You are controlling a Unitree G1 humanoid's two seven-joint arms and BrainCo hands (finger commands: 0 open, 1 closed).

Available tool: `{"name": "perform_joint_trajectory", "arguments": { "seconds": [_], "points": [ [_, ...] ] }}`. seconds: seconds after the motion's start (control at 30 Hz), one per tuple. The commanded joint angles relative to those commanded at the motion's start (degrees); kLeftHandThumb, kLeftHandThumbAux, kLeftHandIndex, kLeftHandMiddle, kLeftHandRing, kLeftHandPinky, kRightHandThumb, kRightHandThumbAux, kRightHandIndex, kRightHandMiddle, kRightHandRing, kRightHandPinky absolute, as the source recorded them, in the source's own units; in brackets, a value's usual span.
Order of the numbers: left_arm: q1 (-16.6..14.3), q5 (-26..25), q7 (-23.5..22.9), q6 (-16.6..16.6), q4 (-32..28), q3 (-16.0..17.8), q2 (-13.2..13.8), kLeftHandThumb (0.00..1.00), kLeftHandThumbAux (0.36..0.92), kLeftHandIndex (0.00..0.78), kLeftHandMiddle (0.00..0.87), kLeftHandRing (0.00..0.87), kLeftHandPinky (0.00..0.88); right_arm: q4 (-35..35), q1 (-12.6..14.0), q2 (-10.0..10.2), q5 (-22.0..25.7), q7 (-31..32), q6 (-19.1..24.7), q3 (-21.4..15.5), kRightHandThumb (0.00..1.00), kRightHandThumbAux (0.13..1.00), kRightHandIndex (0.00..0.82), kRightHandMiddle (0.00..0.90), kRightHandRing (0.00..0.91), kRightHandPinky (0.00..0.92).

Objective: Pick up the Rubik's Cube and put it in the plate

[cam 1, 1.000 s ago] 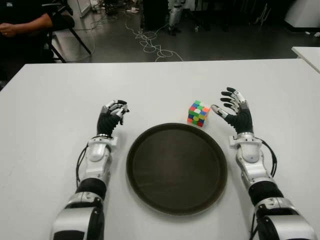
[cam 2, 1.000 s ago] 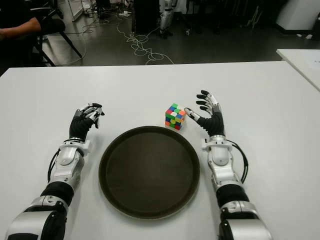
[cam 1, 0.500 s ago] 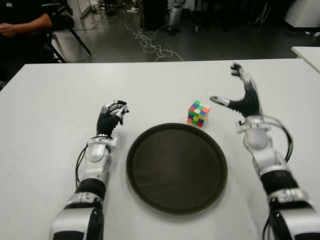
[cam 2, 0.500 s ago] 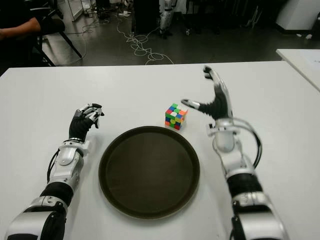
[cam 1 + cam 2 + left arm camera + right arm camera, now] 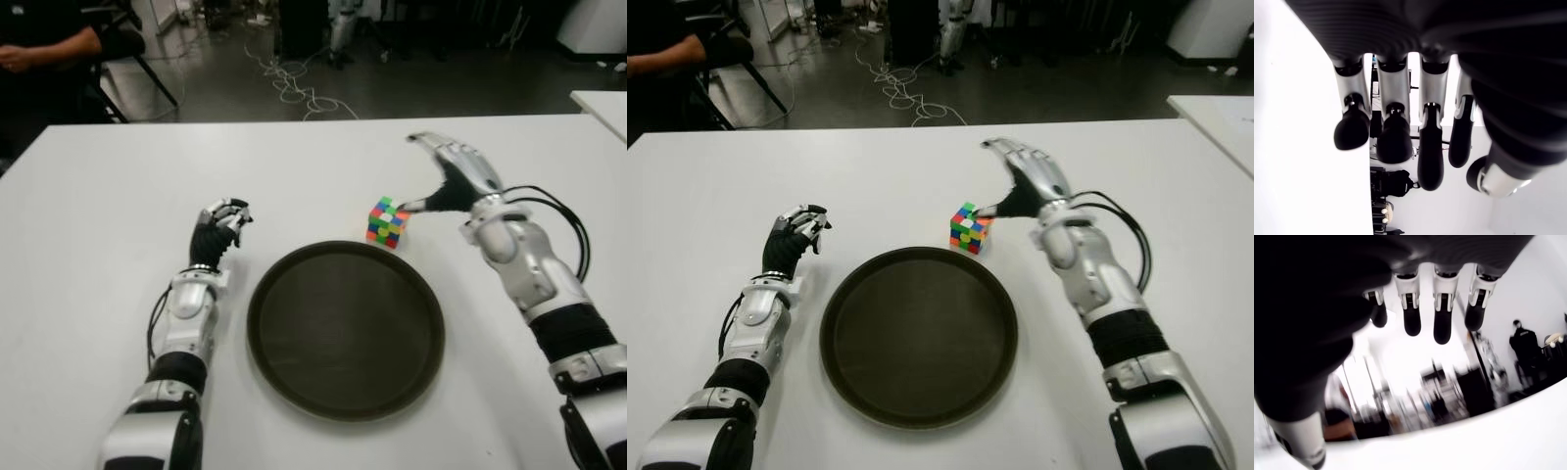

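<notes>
The Rubik's Cube [image 5: 388, 222] stands on the white table [image 5: 118, 196] just beyond the far right rim of the round dark plate [image 5: 346, 329]. My right hand [image 5: 443, 174] is raised just right of and above the cube, palm down, fingers spread and open. Its thumb tip is at the cube's upper right edge; whether they touch is unclear. The fingers arch past the cube's far side and hold nothing. My left hand [image 5: 221, 223] shows to the left of the plate with its fingers curled and nothing in them.
A second white table's corner [image 5: 602, 103] shows at the far right. Beyond the table's far edge lie floor cables [image 5: 294, 83], and a seated person's arm [image 5: 44, 49] shows at the back left.
My right hand has risen a little, tipped from upright to palm-down, and swung left toward the cube. The cube, the plate and my left hand have not moved.
</notes>
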Motion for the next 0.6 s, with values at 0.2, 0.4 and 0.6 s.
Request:
{"name": "perform_joint_trajectory", "arguments": {
  "seconds": [0.2,0.4,0.6],
  "points": [
    [0.07,-0.55,-0.61,-0.55,-0.03,0.23,-0.27,0.856,0.656,0.424,0.568,0.757,0.772,-1.98,0.85,-1.06,-0.57,1.0,1.49,0.66,0.0,0.738,0.1,0.136,0.138,0.098],
    [-0.1,-0.74,-0.87,-1.27,0.32,0.46,-0.47,0.856,0.656,0.423,0.568,0.761,0.769,-1.82,1.07,-1.04,-1.12,0.34,2.53,1.21,0.0,0.739,0.095,0.134,0.147,0.117],
    [-0.25,-0.38,-0.62,-1.55,0.59,0.41,-0.49,0.855,0.656,0.423,0.57,0.756,0.756,-0.91,0.75,-0.96,-1.1,-0.11,2.96,1.55,0.0,0.729,0.092,0.133,0.148,0.119]
  ]
}}
